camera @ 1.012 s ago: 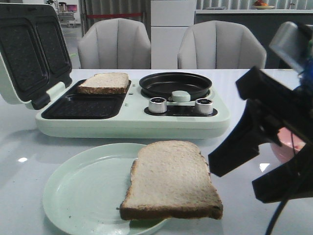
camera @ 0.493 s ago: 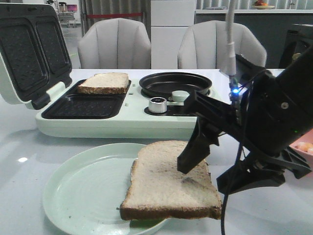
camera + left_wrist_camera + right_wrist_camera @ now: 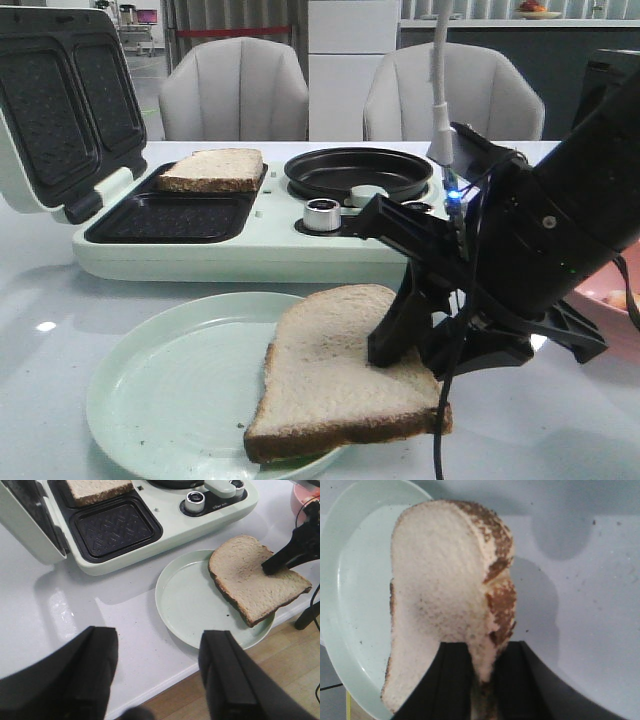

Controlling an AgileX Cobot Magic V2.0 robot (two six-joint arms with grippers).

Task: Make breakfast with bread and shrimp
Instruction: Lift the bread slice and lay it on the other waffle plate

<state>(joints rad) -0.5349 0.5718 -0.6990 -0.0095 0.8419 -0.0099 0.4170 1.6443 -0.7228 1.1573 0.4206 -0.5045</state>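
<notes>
One bread slice [image 3: 330, 370] lies on a pale green plate [image 3: 170, 400], overhanging its right rim. My right gripper [image 3: 410, 355] is closing on the slice's right edge, one finger above and one below; this shows in the right wrist view [image 3: 482, 680], where the bread [image 3: 440, 590] bends up. The second bread slice [image 3: 212, 168] lies in the far tray of the sandwich maker [image 3: 270, 245]. My left gripper [image 3: 157, 640] is open and empty above the table's front edge, apart from the plate [image 3: 190, 600]. The shrimp are not clearly seen.
The sandwich maker's lid [image 3: 60, 110] stands open at the left. Its near tray [image 3: 170, 218] holds nothing. A round black pan [image 3: 360, 172] sits on its right half. A pink bowl [image 3: 610, 310] is at the far right, mostly behind my right arm.
My right gripper has moved left and down from the right side onto the plate's bread slice and is closing on its right edge, which is lifted slightly.
</notes>
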